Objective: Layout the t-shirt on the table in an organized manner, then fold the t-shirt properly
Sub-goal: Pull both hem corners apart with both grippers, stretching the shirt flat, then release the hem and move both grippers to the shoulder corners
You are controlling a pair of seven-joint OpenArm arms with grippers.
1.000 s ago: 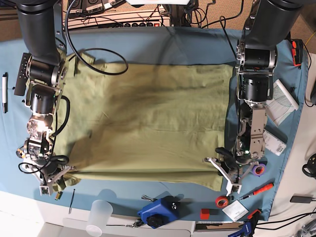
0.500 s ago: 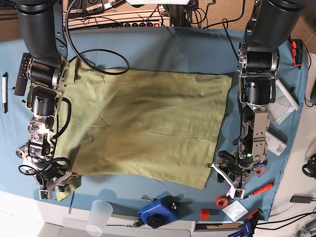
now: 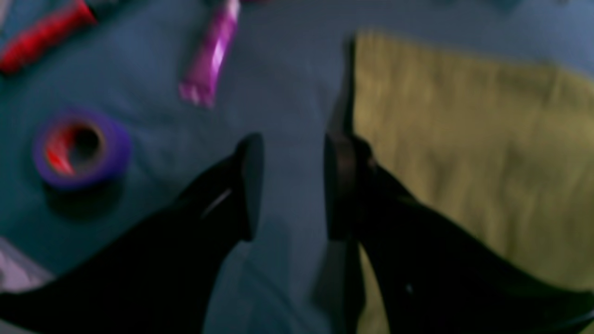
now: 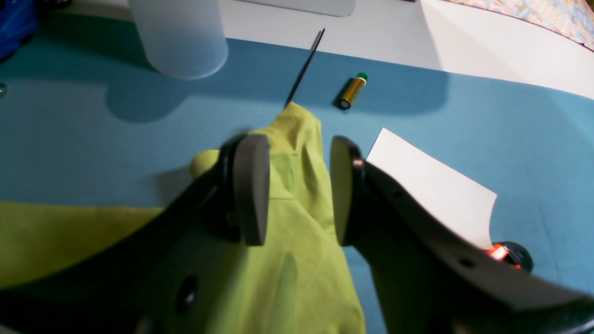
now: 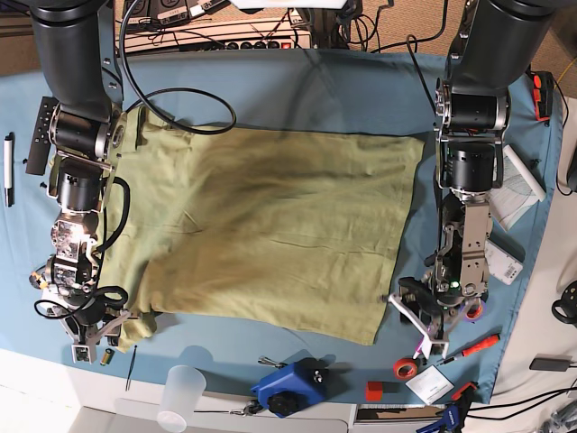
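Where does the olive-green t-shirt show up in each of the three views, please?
Base: the t-shirt fills the middle of the table.
Left wrist: it takes the right half, its edge beside the left claw.
Right wrist: a bunched corner lies between the pads of the open right claw.
Shared landmark: the teal table cloth.

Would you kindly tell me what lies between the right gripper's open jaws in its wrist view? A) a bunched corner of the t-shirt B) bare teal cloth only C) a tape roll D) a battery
A: in the right wrist view the right gripper stands open over a bunched olive-green corner of the t-shirt, with the battery lying apart beyond it on the table.
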